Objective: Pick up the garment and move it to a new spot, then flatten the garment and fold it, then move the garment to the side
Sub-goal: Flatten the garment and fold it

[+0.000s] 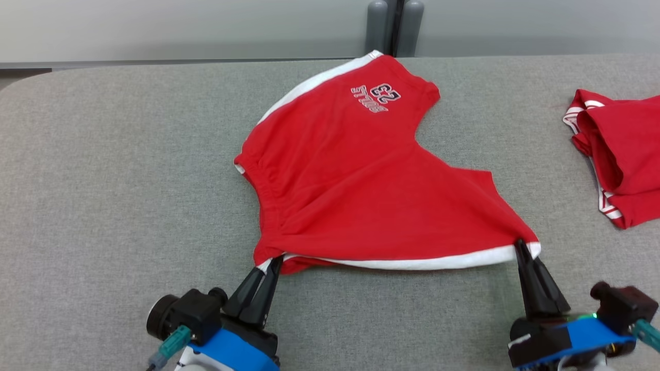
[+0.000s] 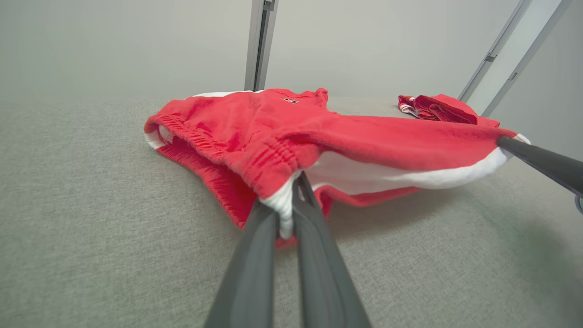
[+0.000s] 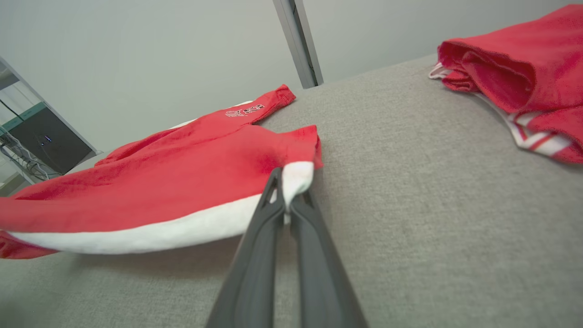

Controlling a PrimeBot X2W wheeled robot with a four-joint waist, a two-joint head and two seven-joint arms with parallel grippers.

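Observation:
The garment (image 1: 356, 175) is a pair of red shorts with white side stripes and a printed logo, spread across the middle of the grey table (image 1: 103, 180). Its near white-striped edge is lifted off the cloth and stretched between both grippers. My left gripper (image 1: 276, 261) is shut on the near left corner, by the elastic waistband (image 2: 255, 155). My right gripper (image 1: 521, 245) is shut on the near right corner of the white stripe (image 3: 298, 177). In the left wrist view the right gripper's dark fingers (image 2: 542, 161) show at the right, pinching that corner. The far leg lies flat.
A second red garment (image 1: 619, 159) with red-and-white trim lies bunched at the table's right edge. A grey post (image 1: 394, 26) stands behind the far edge against the pale wall. Bare grey cloth stretches left of the shorts and along the near edge.

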